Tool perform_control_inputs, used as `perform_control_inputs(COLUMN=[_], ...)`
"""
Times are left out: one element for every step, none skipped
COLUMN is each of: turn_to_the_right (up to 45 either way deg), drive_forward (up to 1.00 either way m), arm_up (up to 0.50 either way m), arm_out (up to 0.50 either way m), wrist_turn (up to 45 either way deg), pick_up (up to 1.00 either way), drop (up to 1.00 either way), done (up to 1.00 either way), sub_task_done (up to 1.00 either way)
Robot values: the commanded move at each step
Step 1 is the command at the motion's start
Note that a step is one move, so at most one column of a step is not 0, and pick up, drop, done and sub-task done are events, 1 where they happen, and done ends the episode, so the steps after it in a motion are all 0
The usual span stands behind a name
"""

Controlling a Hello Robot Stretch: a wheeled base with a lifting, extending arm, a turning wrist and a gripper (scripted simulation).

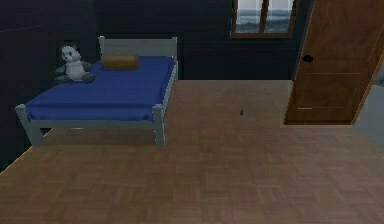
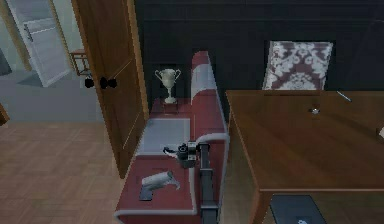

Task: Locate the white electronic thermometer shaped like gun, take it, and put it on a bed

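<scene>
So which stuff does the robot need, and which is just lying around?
For the job: white gun-shaped thermometer, bed, gripper.
Just lying about: black-and-white soft toy, pillow, trophy cup, patterned chair, wooden table.

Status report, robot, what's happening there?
Fingers at red bench, hold unknown. White gun-shaped thermometer lying on its seat. Bed ahead, open floor between.

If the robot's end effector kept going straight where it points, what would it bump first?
Probably the open wooden door. The end effector points toward the arm side view's left, seen against the sofa seat, and the door stands beyond that. Depth is unclear, so it might miss.
</scene>
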Motion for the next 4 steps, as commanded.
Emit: perform_control_inputs(turn_to_the_right=[0.0,0.0,0.0,0.0], drive_forward=[0.0,0.0,0.0,0.0], arm_up=[-0.3,0.0,0.1,0.5], arm_out=[0.0,0.0,0.0,0.0], wrist_turn=[0.0,0.0,0.0,0.0], pick_up=[0.0,1.0,0.0,0.0], drop=[0.0,0.0,0.0,0.0], done=[0.0,0.0,0.0,0.0], sub_task_done=[0.0,0.0,0.0,0.0])
